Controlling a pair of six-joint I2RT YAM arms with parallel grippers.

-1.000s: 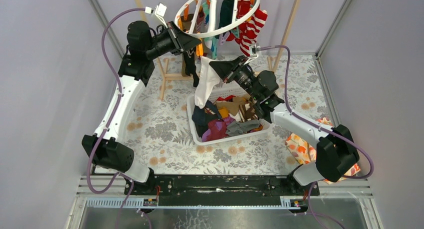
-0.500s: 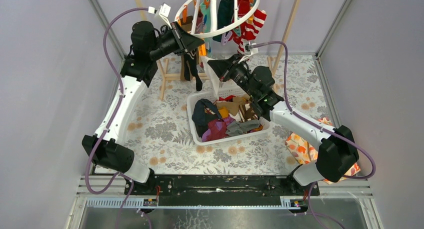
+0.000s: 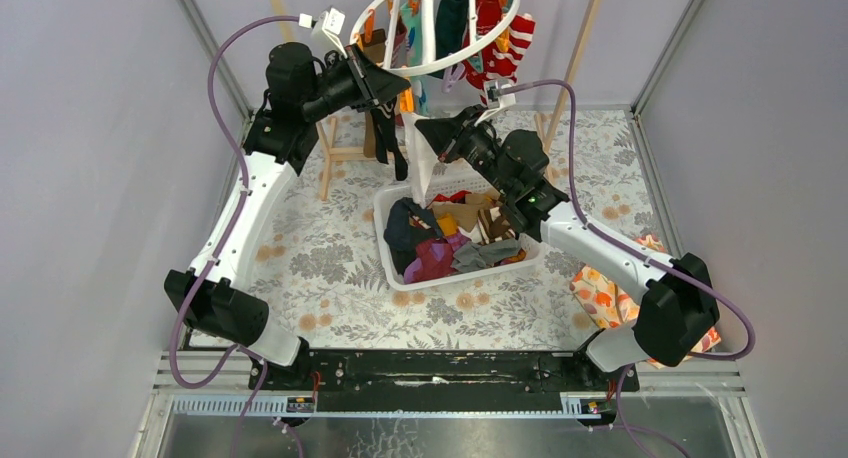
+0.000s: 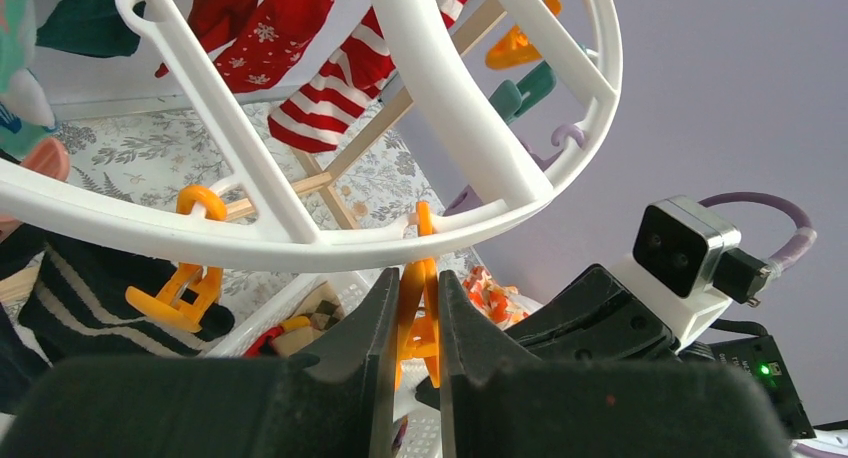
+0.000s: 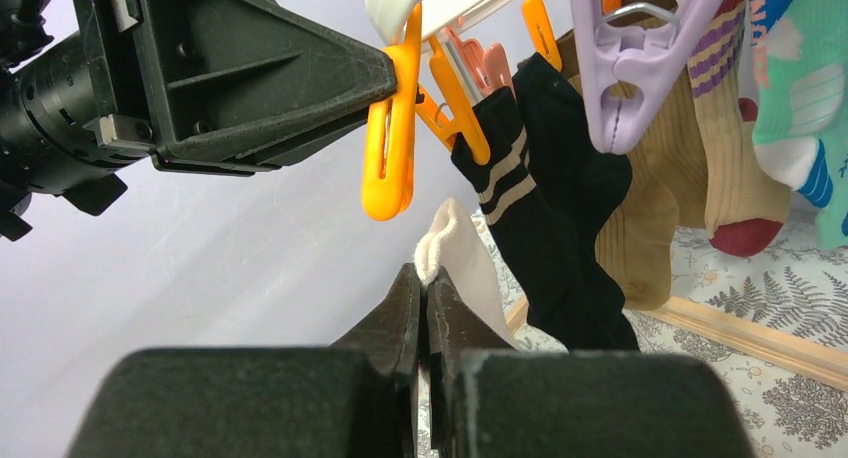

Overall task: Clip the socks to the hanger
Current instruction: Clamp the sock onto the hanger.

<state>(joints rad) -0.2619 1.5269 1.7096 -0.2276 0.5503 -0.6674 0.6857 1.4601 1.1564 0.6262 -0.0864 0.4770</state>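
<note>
The right gripper holds its pinched white sock just below the orange clip, at the clip's 5 o'clock. The left gripper squeezes that clip, narrow-jawed, on the hanger, at 12 o'clock from the basket.

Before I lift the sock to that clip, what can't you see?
- Clip mouth, open or shut: partly behind the left fingers in left wrist view; one side only in right wrist view.
- Sock below the grip: right wrist view, behind the right fingers.
- Hanger top: top view, cut by the upper edge.
</note>
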